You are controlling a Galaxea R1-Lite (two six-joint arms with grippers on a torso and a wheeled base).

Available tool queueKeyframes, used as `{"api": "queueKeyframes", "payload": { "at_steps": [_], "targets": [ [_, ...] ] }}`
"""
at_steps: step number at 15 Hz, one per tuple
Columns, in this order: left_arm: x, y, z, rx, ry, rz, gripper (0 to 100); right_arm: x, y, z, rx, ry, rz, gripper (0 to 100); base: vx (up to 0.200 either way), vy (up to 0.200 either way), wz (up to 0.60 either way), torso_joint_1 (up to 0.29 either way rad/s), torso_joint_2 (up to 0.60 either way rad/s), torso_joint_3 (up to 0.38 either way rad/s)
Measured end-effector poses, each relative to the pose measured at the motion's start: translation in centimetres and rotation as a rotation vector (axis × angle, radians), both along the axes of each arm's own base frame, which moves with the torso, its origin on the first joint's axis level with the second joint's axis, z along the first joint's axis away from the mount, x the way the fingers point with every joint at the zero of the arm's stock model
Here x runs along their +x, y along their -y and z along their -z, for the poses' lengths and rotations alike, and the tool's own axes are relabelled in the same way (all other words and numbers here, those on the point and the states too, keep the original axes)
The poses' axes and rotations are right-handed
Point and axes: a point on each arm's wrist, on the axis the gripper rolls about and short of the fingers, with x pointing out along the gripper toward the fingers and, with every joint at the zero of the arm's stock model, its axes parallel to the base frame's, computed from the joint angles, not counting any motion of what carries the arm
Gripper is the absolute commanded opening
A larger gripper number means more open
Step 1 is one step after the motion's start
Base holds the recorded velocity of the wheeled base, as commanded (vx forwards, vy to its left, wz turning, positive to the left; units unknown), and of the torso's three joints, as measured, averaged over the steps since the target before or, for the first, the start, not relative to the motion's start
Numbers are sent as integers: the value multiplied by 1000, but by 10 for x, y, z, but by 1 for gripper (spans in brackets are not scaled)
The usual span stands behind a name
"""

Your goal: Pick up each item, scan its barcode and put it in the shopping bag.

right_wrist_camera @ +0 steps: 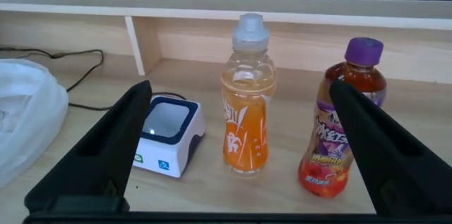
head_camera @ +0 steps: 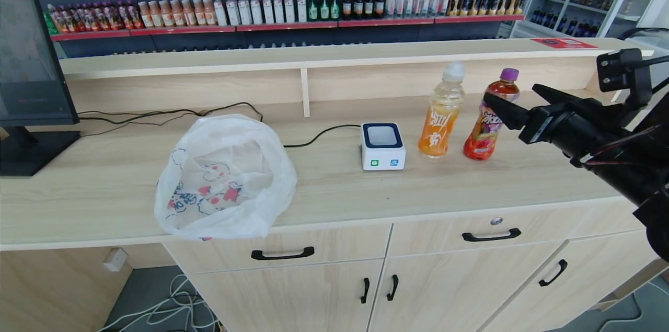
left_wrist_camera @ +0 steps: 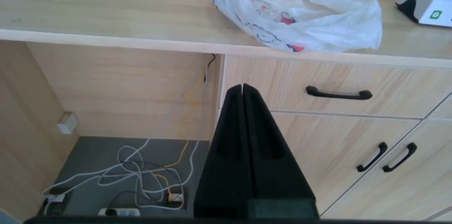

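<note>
Two bottles [head_camera: 441,112] [head_camera: 490,120], one scanner [head_camera: 382,146], one shopping bag [head_camera: 225,178]

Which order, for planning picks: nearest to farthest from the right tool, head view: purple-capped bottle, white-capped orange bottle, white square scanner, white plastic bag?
1. Purple-capped bottle, at right tool.
2. White-capped orange bottle, leftward.
3. White square scanner, centre.
4. White plastic bag, far left.

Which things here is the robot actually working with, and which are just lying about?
Job: orange bottle, purple-capped bottle, barcode scanner, shopping bag.
Just there: monitor, shelved drinks, cupboard drawers.
</note>
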Motion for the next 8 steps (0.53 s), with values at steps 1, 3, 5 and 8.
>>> {"api": "queueKeyframes", "payload": {
  "at_steps": [1,3,5,8],
  "targets": [
    [0,0,0,0,1,0,0,9,-3,4,3,6,-7,100,0,0,0,0,0,0],
    [0,0,0,0,1,1,0,24,-5,14,7,1,-11,100,0,0,0,0,0,0],
    [0,0,0,0,1,1,0,31,-8,24,5,-25,-18,100,0,0,0,0,0,0],
    [0,0,0,0,1,0,0,38,-11,33,4,-51,-27,100,0,0,0,0,0,0]
  ]
}}
